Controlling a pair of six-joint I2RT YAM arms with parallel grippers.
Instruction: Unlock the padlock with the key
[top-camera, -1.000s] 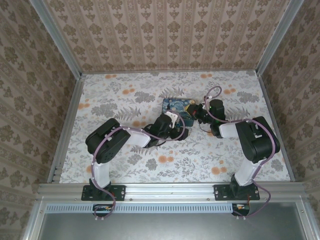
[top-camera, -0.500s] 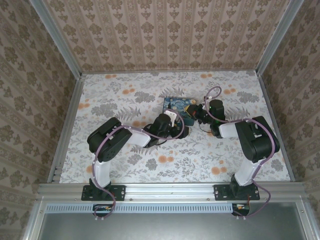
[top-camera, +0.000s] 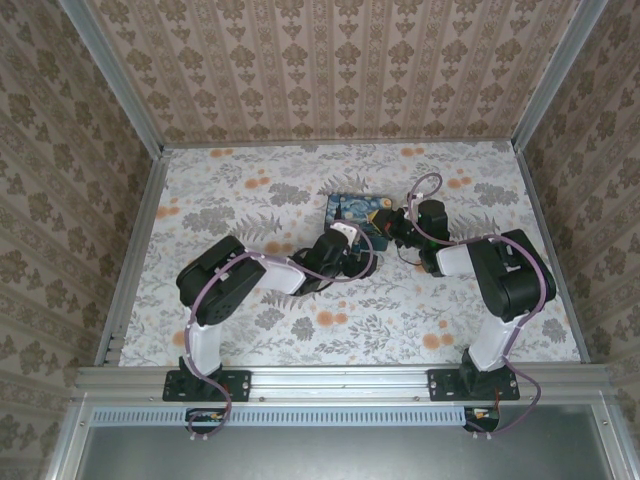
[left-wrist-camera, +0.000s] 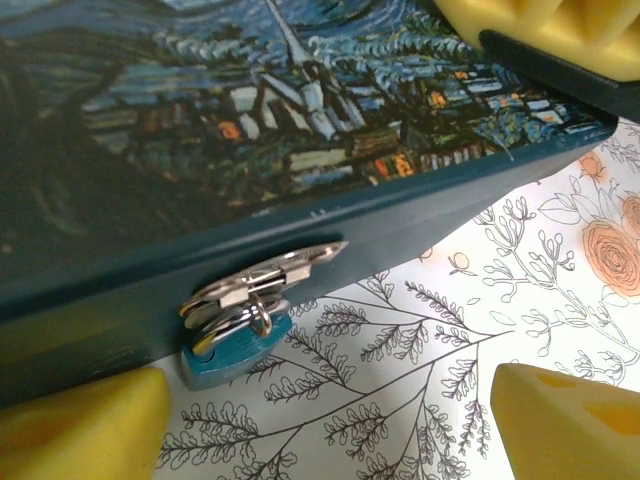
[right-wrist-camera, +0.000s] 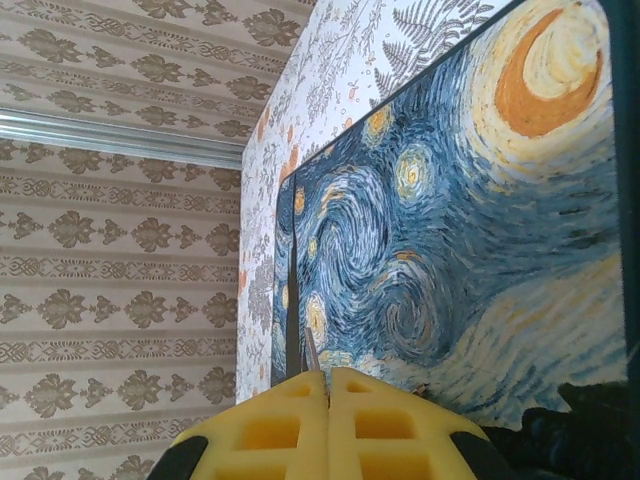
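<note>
The left gripper (left-wrist-camera: 330, 405) is held open, its two yellow pads (left-wrist-camera: 80, 430) spread wide with nothing caught between them. The padlock (left-wrist-camera: 235, 352) is found just ahead of it, toward the left-hand pad. It is hung by its shackle from the metal hasp (left-wrist-camera: 265, 285) on the front wall of the painted box (left-wrist-camera: 420, 235), with its teal body rested on the flowered cloth (left-wrist-camera: 420, 400). The right gripper (right-wrist-camera: 328, 390) is closed, its pads pressed flat together, and a thin metal sliver is seen poking out between their tips. This is judged to be the key (right-wrist-camera: 311, 362), gripped there and held over the lid of the box, which lies just beyond the fingertips. The keyhole cannot be made out. The step in hand is judged to be the approach: the padlock is to be steadied before the key is brought to it, and nothing has yet been inserted. For the next move, the open pads would need to be advanced and shifted left until the padlock body is between them, then closed on it. Only then could the key be carried down from the lid and lined up
</note>
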